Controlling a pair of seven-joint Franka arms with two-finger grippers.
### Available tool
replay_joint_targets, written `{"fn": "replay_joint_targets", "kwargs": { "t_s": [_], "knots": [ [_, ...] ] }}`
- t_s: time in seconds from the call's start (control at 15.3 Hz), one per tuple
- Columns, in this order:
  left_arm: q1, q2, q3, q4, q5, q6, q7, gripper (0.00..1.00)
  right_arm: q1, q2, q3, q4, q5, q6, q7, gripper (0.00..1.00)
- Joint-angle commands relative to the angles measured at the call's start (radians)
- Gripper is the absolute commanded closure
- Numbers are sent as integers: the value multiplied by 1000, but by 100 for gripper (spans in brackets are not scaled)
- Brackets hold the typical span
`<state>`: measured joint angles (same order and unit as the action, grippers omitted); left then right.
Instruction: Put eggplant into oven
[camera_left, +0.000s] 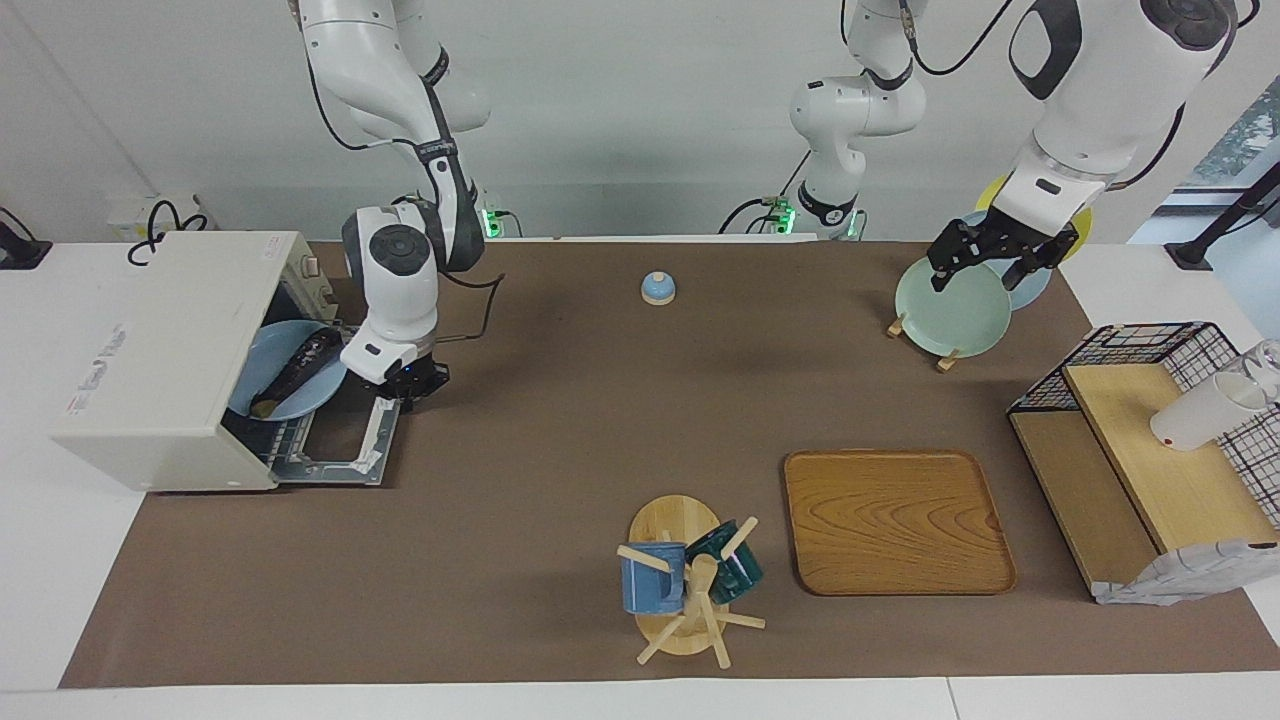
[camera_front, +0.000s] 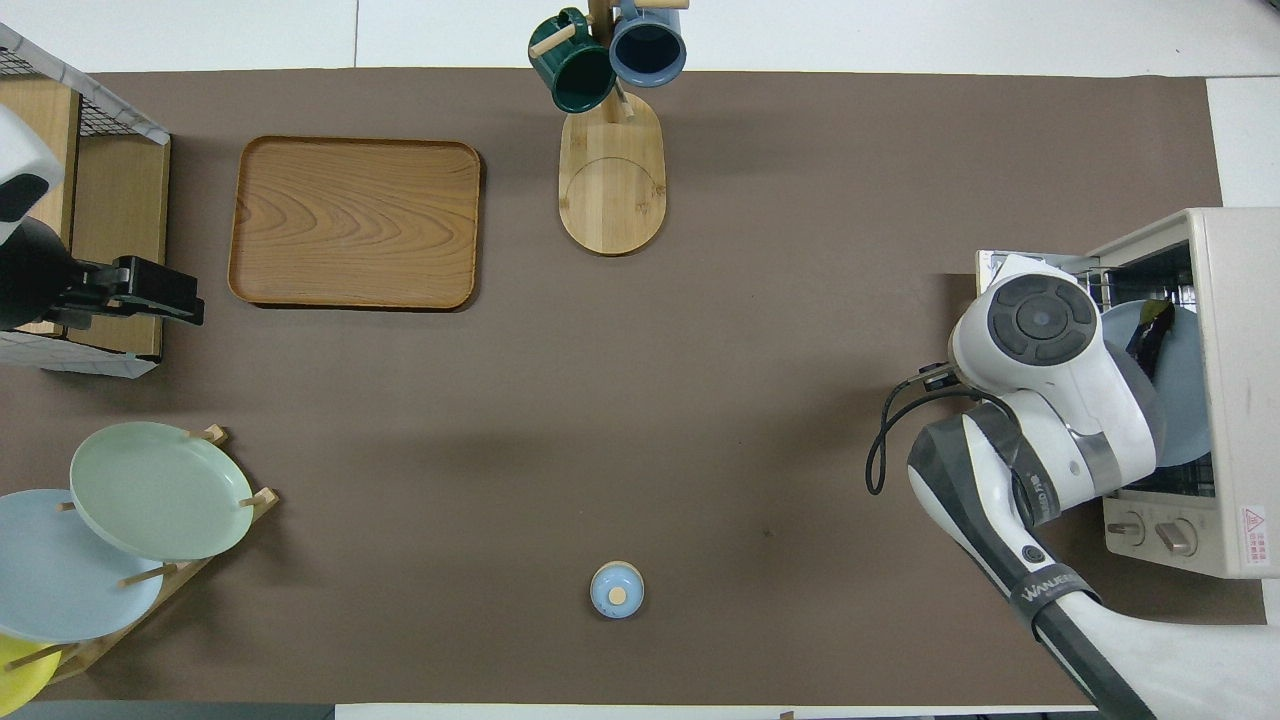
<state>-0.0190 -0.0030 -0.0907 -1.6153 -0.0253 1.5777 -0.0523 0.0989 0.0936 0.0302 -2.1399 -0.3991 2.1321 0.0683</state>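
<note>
The off-white oven (camera_left: 150, 350) (camera_front: 1235, 350) stands at the right arm's end of the table, its door (camera_left: 340, 440) open and just starting to tilt up. Inside, on the rack, sits a light blue plate (camera_left: 255, 362) (camera_front: 1180, 400) with the dark eggplant (camera_left: 300, 365) (camera_front: 1148, 330) lying on it. My right gripper (camera_left: 408, 385) is shut with nothing in it, low by the corner of the open door nearest the robots; in the overhead view its wrist hides it. My left gripper (camera_left: 985, 265) (camera_front: 160, 292) waits open in the air at the left arm's end of the table.
A plate rack holds a green plate (camera_left: 950, 305) (camera_front: 160, 490) and others. A wooden tray (camera_left: 895, 520), a mug tree (camera_left: 685, 580) with two mugs, a small blue knobbed lid (camera_left: 658, 288) and a wire shelf (camera_left: 1150, 430) with a white cup (camera_left: 1200, 410) share the table.
</note>
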Motion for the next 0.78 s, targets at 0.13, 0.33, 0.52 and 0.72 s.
{"fn": "replay_joint_targets", "kwargs": {
  "t_s": [0.13,0.33,0.52,0.72],
  "knots": [
    [7,-15,-4,-9,16,-7,-6,0,-105,-67,-26,63,-50,-67,-201,100],
    [7,-15,-4,-9,16,-8,-6,0,-160,-92,-29,63,11,-77,-306,100],
    [7,-15,-4,-9,16,-7,-6,0,-203,-112,-27,61,14,-89,-367,100],
    [7,-15,-4,-9,16,-7,-6,0,-211,-146,-29,66,61,-121,-395,100]
  ]
}}
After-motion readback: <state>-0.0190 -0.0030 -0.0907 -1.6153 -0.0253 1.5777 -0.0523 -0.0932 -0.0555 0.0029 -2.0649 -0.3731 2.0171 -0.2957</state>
